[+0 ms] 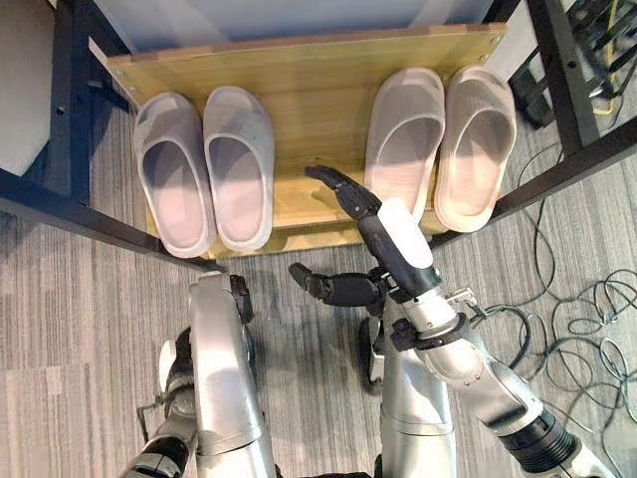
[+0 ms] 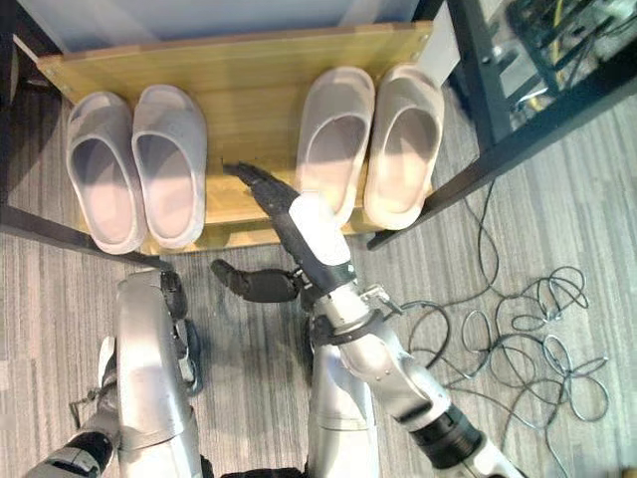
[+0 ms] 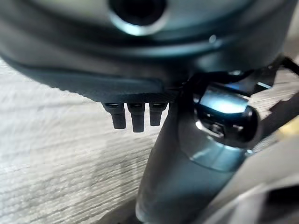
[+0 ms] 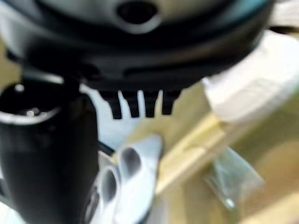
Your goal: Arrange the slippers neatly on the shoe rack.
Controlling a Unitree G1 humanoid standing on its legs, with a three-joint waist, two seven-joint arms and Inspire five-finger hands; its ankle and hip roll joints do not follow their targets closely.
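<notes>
Apparently near done: both slipper pairs sit on the wooden shoe rack, right hand empty with fingers straight, left hand's fingers hidden, only final straightening or withdrawal likely needed.

Light is bright and even, falling from above. The pale panel at 12 o'clock is a muted blue-grey. The wooden shelf of the shoe rack glows warm, with a soft sheen at its middle. Bright patches lie inside the grey slippers at 10 o'clock and the beige slippers at 1 o'clock, whose raised rims cast soft shade onto the insoles. Glare sits on the white cover of the right hand and runs along the silver left leg at 7 o'clock. A narrow dark shadow lies under the shelf's front edge. In the left wrist view the floor is strongly lit, almost white.
</notes>
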